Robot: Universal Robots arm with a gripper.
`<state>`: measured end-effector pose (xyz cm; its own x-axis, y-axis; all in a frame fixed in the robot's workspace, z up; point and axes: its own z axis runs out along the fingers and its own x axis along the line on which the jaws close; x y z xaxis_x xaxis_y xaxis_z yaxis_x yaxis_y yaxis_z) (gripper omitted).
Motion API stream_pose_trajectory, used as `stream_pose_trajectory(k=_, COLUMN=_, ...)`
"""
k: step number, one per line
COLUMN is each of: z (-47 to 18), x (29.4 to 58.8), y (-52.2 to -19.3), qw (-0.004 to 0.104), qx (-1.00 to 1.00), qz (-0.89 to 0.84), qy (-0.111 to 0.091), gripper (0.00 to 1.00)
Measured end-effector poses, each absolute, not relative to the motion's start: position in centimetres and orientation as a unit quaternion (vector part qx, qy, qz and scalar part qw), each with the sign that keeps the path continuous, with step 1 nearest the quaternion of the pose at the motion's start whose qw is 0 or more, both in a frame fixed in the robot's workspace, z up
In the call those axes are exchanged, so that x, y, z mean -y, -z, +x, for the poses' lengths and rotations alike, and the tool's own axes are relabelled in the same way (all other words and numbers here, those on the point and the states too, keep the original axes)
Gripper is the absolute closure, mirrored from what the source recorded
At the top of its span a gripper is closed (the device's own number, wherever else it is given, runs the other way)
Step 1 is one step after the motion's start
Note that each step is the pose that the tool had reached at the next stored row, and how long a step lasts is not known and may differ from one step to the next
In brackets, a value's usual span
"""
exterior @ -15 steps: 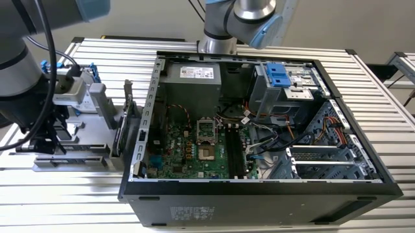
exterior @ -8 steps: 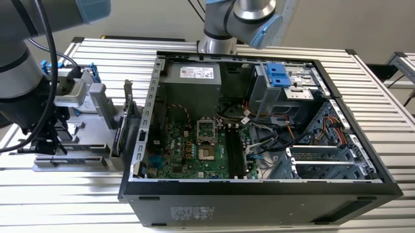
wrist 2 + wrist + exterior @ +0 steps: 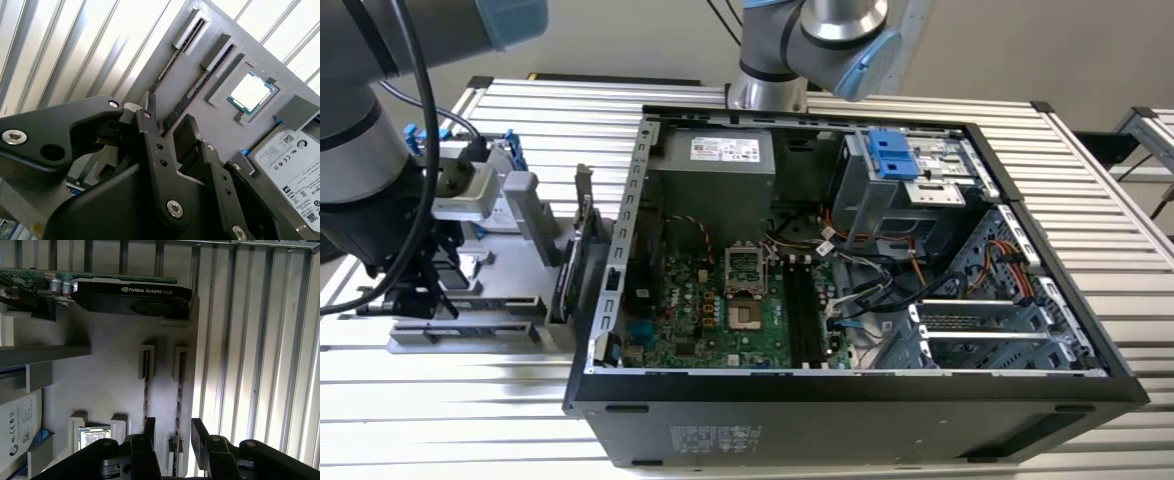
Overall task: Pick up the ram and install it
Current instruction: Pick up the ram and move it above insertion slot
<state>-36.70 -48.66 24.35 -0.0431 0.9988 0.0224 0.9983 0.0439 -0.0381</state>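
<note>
— Silvery ribbed metal slats make up the table (image 3: 1081,160), with a plain pale wall behind it. An open black computer case (image 3: 854,410) takes the middle and lower right of the exterior view's frame, its green motherboard (image 3: 680,330) facing up.

— And at the exterior view's left?

— A grey parts fixture (image 3: 467,335) lies on the slats just beside the case, and the arm (image 3: 360,150) hangs over it.

— Where does the ram sit against the jaws?

— In both wrist views the gripper (image 3: 174,424) is above the fixture. Its two dark fingers (image 3: 200,436) stand apart with a clear gap and grip nothing. The ram (image 3: 178,390) stands on edge in a grey slot of the fixture, and its near end runs into the gap between the fingers. Whether they touch it, I cannot tell. A second stick (image 3: 146,390) stands just beside it in its own slot, in line with one finger.

— How does the ram look?

— Long, thin and dark, seen edge-on, with a greenish board edge and tiny parts along it in the second wrist view. A processor chip (image 3: 251,90) sits in a pocket near it, with a hard drive (image 3: 295,155) beyond that. A graphics card (image 3: 130,292) stands at the fixture's far end.
</note>
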Motion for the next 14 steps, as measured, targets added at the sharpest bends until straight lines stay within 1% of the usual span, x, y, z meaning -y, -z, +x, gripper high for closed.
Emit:
stream_pose_trajectory(k=6, z=-36.70, x=48.66, y=-24.35, qw=0.022, qx=0.722, qz=-0.691, qy=-0.007, gripper=0.00)
stream_pose_trajectory(k=11, z=-36.69, x=48.67, y=-24.34, qw=0.017, qx=0.722, qz=-0.692, qy=-0.011, gripper=0.00)
stream_pose_trajectory(k=14, z=-36.69, x=48.66, y=-24.34, qw=0.017, qx=0.722, qz=-0.692, qy=-0.011, gripper=0.00)
